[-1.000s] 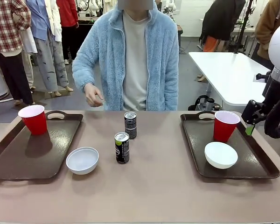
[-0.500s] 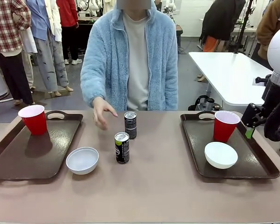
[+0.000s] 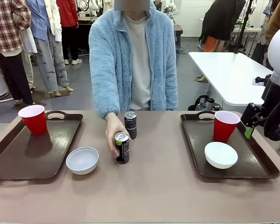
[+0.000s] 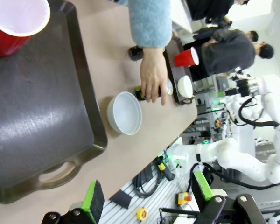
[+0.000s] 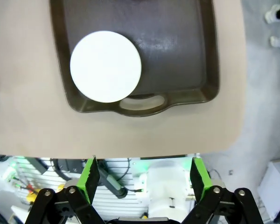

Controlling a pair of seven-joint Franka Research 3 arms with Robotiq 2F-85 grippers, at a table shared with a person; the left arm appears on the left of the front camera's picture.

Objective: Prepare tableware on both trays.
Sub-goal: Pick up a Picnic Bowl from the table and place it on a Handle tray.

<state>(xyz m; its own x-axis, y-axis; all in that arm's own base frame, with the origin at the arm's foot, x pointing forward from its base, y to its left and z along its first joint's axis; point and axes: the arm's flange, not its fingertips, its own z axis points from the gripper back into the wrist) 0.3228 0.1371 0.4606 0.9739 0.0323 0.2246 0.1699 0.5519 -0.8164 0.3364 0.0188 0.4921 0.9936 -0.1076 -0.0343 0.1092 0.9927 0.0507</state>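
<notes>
So the left tray (image 3: pixel 37 154) and right tray (image 3: pixel 196 149) are set at the ends of the table (image 3: pixel 168 186) — left gripper (image 4: pixel 147 193) and right gripper (image 5: pixel 144 175) are spread wide, empty. One bowl (image 3: pixel 82 160) is left beside the left tray; the near can (image 3: pixel 122 147) is gripped by a person's hand (image 3: pixel 111 133).

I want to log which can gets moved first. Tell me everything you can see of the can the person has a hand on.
The can is slim and dark, metal by its look, with a silver top, a yellow-green mark under the rim and small pale print. It stands upright on the bare table near the middle, between the left tray and the right tray. The person's hand wraps its far side. The second can behind it and the white bowl on its left stand apart.
</notes>
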